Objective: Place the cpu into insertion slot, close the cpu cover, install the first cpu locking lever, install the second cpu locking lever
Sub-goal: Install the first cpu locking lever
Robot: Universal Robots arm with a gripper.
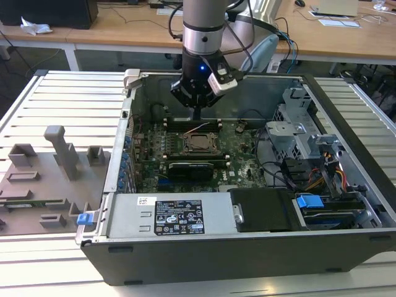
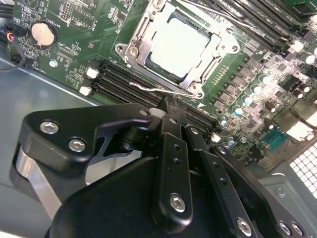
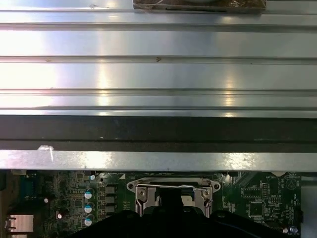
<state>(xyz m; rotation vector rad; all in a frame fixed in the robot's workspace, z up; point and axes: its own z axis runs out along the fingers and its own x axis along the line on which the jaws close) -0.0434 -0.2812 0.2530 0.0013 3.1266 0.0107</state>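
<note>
The cpu point(image 2: 179, 44), a square chip with a pale silvery top, lies in the insertion slot point(image 2: 130, 51) on the green motherboard. The cpu cover point(image 2: 208, 74), a silvery metal frame, lies flat around the chip's top. A thin wire locking lever point(image 2: 148, 89) runs along the socket edge nearest my gripper; a second wire lever point(image 2: 223, 15) lies along the far side. My gripper point(image 2: 165, 103) is shut, its tips together just above the near lever, holding nothing. In the exterior view the gripper point(image 1: 197, 114) hangs inside the case just behind the cpu point(image 1: 199, 144).
Long black memory slots point(image 2: 124, 82) run under my fingers. A black expansion card point(image 1: 192, 168) sits in front of the socket. A drive cage point(image 1: 297, 136) with cables stands at the exterior view's right, the power supply point(image 1: 167, 216) at the front, a grey fixture plate point(image 1: 43, 179) outside on the left.
</note>
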